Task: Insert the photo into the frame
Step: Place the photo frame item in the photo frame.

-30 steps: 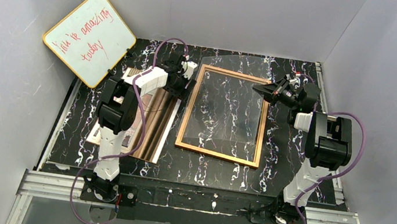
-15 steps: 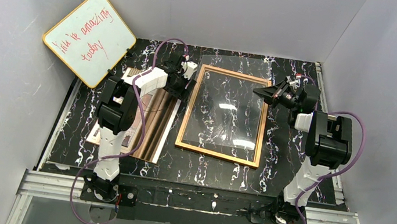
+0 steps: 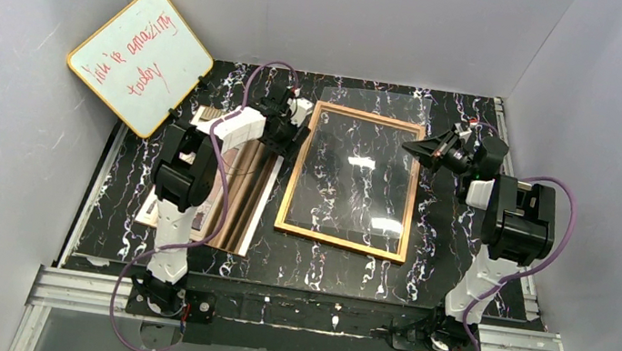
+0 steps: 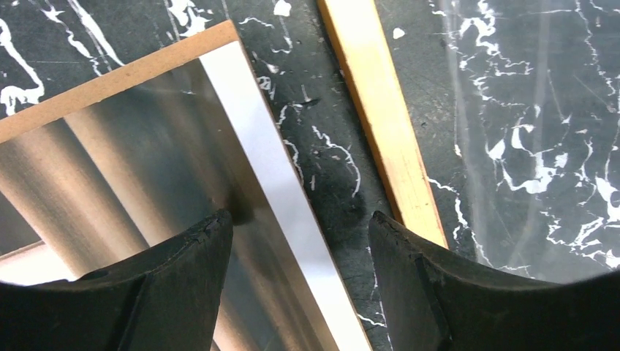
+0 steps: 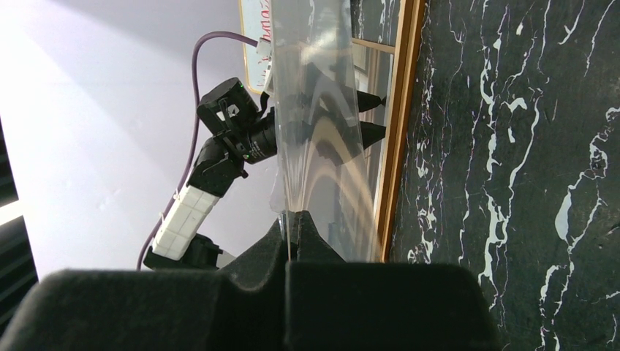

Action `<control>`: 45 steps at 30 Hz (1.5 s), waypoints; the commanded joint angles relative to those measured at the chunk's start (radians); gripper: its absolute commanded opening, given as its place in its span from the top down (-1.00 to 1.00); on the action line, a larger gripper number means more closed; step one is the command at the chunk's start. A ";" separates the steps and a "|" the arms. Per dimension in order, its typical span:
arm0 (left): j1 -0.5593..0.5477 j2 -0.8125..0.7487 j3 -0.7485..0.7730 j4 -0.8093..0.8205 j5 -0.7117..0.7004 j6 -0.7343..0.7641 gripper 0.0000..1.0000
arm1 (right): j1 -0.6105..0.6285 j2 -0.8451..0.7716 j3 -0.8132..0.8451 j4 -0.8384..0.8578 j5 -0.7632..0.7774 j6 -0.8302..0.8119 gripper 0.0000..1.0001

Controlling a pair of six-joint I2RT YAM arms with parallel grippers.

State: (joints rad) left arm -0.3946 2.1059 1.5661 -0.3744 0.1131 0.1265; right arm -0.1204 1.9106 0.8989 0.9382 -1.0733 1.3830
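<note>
Soft, even light falls from overhead in the top view. The pale walls read bright and the black marbled bench (image 3: 440, 244) dark, with only faint shadows under the arms. Small white glare patches sit on the clear pane (image 3: 352, 186). The 2 wrist views are harsher. The photo (image 4: 146, 168) carries a streaky sheen, and the left tool (image 4: 296, 285) is black and soft-edged. Behind the blurred right tool (image 5: 292, 219) the wall is washed out.

In the overhead view, the left arm (image 3: 199, 160) hides much of the photo (image 3: 247, 196) at centre left. In the right wrist view, the clear pane (image 5: 314, 110) runs off the top edge, and its lower edge disappears between the right claw (image 5: 292, 223)'s closed fingers at bottom centre.
</note>
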 commanded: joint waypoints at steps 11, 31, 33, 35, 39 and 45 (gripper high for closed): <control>-0.030 -0.001 -0.009 -0.048 0.001 0.004 -0.32 | -0.004 0.001 -0.048 0.081 -0.021 0.025 0.97; -0.030 -0.023 -0.023 -0.038 0.035 -0.017 -0.31 | -0.004 -0.087 -0.034 0.025 0.044 0.078 0.97; -0.030 -0.024 -0.026 -0.038 0.032 -0.014 -0.31 | -0.004 -0.087 -0.035 0.026 0.042 0.079 0.97; -0.030 -0.023 -0.027 -0.038 0.029 -0.013 -0.31 | -0.004 -0.089 -0.034 0.029 0.042 0.080 0.97; -0.030 -0.022 -0.031 -0.038 0.030 -0.014 -0.31 | -0.004 -0.092 -0.035 0.029 0.042 0.084 0.97; -0.030 -0.023 -0.027 -0.036 0.031 -0.014 -0.31 | -0.005 -0.098 -0.027 0.046 0.038 0.106 0.97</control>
State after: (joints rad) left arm -0.4191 2.1059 1.5631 -0.3698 0.1081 0.1265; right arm -0.1230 1.8633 0.8509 0.9379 -1.0264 1.4616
